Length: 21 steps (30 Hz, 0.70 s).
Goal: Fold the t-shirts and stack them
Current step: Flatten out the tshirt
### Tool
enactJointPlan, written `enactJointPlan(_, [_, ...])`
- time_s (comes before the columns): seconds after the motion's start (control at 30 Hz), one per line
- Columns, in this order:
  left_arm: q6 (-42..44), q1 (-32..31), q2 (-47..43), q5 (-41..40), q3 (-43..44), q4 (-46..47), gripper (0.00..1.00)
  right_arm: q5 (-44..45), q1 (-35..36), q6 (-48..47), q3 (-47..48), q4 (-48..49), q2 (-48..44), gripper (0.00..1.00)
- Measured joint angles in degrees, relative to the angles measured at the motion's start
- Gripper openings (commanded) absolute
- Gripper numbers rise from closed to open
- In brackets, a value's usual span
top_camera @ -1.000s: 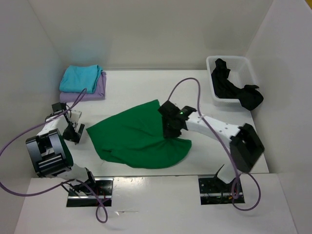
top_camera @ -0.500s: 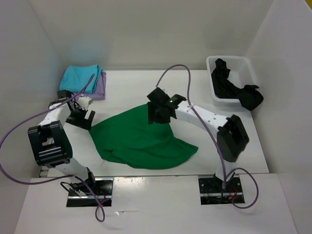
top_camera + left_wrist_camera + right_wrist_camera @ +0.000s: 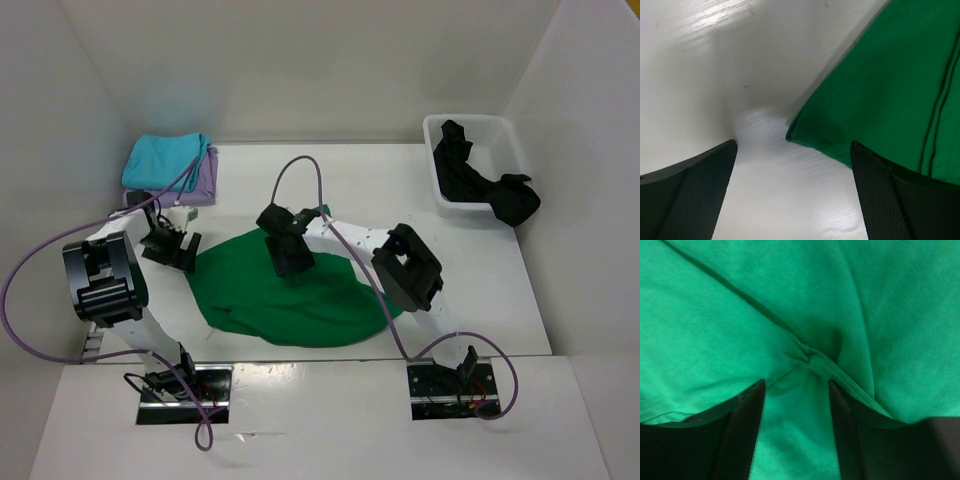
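A bright green t-shirt (image 3: 290, 300) lies spread in a rounded heap on the white table. My right gripper (image 3: 288, 262) is down on its upper middle. In the right wrist view that gripper (image 3: 796, 385) is open, its fingers pressed into the green cloth (image 3: 790, 300), with a bunched hem just ahead of them. At the shirt's left edge my left gripper (image 3: 178, 250) is wide open. Its wrist view shows bare table between the fingers (image 3: 793, 150) and a green corner (image 3: 890, 90) just ahead. A folded turquoise shirt (image 3: 165, 158) lies on a lavender one (image 3: 200, 187) at the back left. A black shirt (image 3: 480, 180) hangs out of the bin.
The white plastic bin (image 3: 465, 120) stands at the back right by the right wall. White walls close in the table on the left, back and right. Purple cables loop over both arms.
The right arm swept left across the green shirt, and its jaws opened. The left gripper moved right to the shirt's left edge.
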Motion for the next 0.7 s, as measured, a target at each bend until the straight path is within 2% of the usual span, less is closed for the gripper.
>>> enactJointPlan(0.03, [0.0,0.0,0.5,0.4,0.1,-0.1,0.94,0.1,0.0,-0.2,0.0,-0.1,0.3,0.52])
enactJointPlan(0.07, [0.0,0.0,0.9,0.7,0.4,-0.3,0.82,0.1,0.0,-0.3,0.0,-0.3,0.5,0.49])
enactJointPlan(0.1, [-0.3,0.0,1.3,1.3,0.9,-0.5,0.76,0.2,0.0,-0.3,0.0,-0.5,0.6,0.47])
enactJointPlan(0.17, [-0.4,0.0,2.5,2.3,2.3,-0.6,0.67,0.5,0.0,-0.3,0.0,-0.5,0.6,0.41])
enactJointPlan(0.2, [-0.6,0.0,3.2,2.4,2.9,-0.7,0.57,0.7,0.0,-0.3,0.0,-0.5,0.6,0.29])
enactJointPlan(0.27, [-1.4,0.0,3.9,2.8,3.6,-0.4,0.47,1.2,0.0,-0.6,0.0,-0.6,0.6,0.15])
enactJointPlan(0.3, [-1.5,0.0,4.2,2.9,3.8,-0.5,0.41,1.5,0.0,-0.3,0.0,-0.6,0.6,0.00])
enactJointPlan(0.33, [-1.6,0.0,4.5,3.0,4.1,-0.5,0.26,1.7,0.0,-0.6,0.1,-0.6,0.6,0.00])
enactJointPlan(0.43, [-2.0,0.0,5.1,3.9,4.5,-0.7,0.00,2.4,0.0,-0.3,0.4,-0.9,0.6,0.00])
enactJointPlan(0.6, [-2.6,0.1,5.3,4.8,4.7,-1.2,0.00,3.8,0.0,-0.3,0.8,-1.1,0.5,0.00])
enactJointPlan(0.63, [-2.6,0.1,5.3,5.1,4.7,-1.4,0.00,4.1,0.0,-0.3,0.8,-1.2,0.3,0.02])
enactJointPlan(0.67, [-2.6,0.1,5.3,5.4,4.7,-1.6,0.00,4.2,0.0,-0.3,0.8,-1.3,0.1,0.12])
enactJointPlan(0.7, [-2.6,0.1,5.3,5.7,4.7,-2.0,0.00,4.3,-0.1,-0.3,0.8,-1.4,-0.1,0.31])
